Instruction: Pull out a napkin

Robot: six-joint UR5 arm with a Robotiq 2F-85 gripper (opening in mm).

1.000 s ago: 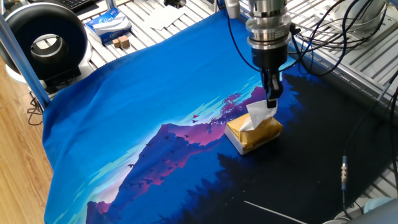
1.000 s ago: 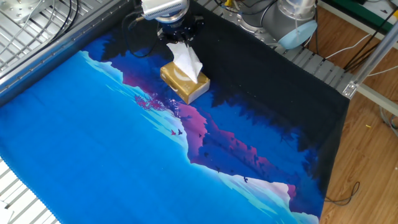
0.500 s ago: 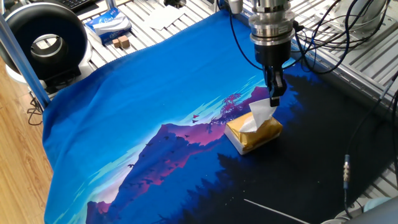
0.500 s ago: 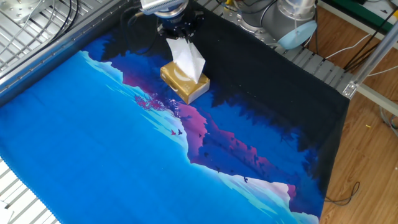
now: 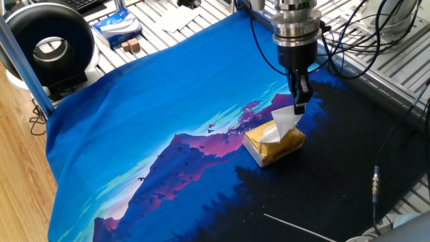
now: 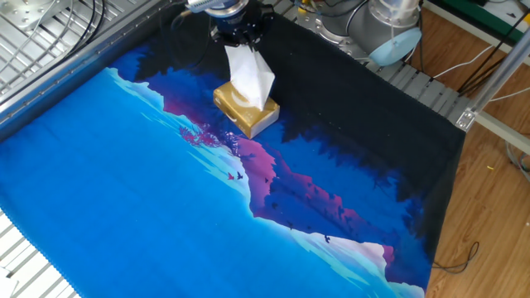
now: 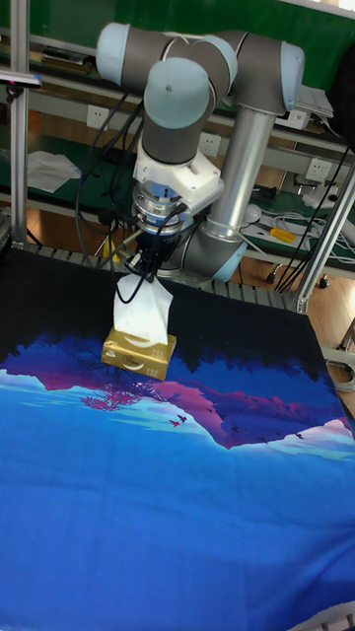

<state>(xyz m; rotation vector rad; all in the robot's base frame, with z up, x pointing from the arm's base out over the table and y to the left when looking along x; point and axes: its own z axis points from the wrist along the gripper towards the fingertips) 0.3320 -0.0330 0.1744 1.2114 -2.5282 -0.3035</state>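
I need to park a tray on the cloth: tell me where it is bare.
Bare: the wide blue stretch of cloth in front of the golden-yellow pack, out to the cloth's edges. Crowded: the dark back strip, where the gripper holds the napkin above the pack.

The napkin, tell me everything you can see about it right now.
The napkin is a thin, soft-looking white paper sheet, creased and drawn up into a tapered shape. Its top is pinched in the end effector, and its lower part still sits in the slot of the golden-yellow tissue pack, which lies flat on the blue printed cloth.
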